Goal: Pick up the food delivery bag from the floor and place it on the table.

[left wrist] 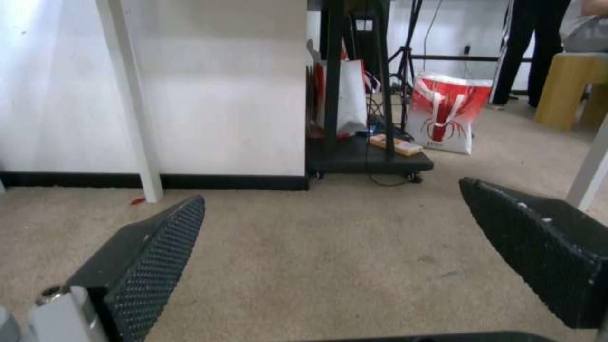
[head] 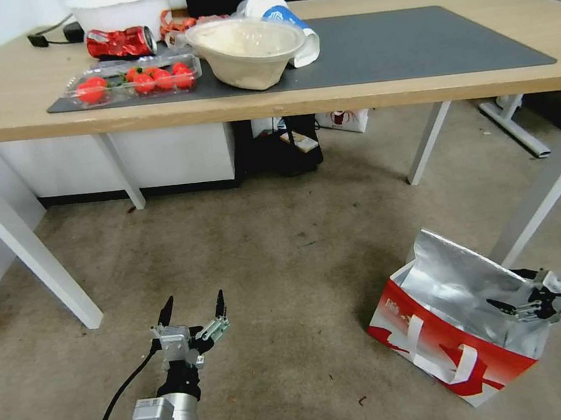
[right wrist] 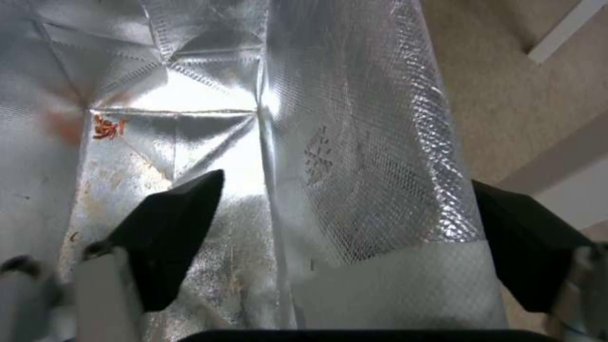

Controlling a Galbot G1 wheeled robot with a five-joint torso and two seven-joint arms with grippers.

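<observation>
The food delivery bag [head: 442, 347] stands open on the floor [head: 267, 271] at the right, red and white outside with white strap handles, silver foil inside. My right gripper [head: 506, 290] is open at the bag's far rim. In the right wrist view this gripper [right wrist: 347, 178] straddles the bag's foil side wall [right wrist: 355, 142], one finger inside and one outside, not closed on it. My left gripper [head: 194, 306] hangs open and empty low over the carpet at the lower left; its wrist view has the gripper [left wrist: 332, 192] above bare floor [left wrist: 329, 256]. The table [head: 415, 89] stretches across the top.
On the table's left part lie a tomato box [head: 133, 82], a crushed red can [head: 119, 42], a lidded bowl [head: 247, 50] and a paper cup [head: 287, 19]. A white table leg [head: 545, 189] stands just behind the bag. A black cart [left wrist: 367, 161] and another red-white bag [left wrist: 446, 114] sit beyond.
</observation>
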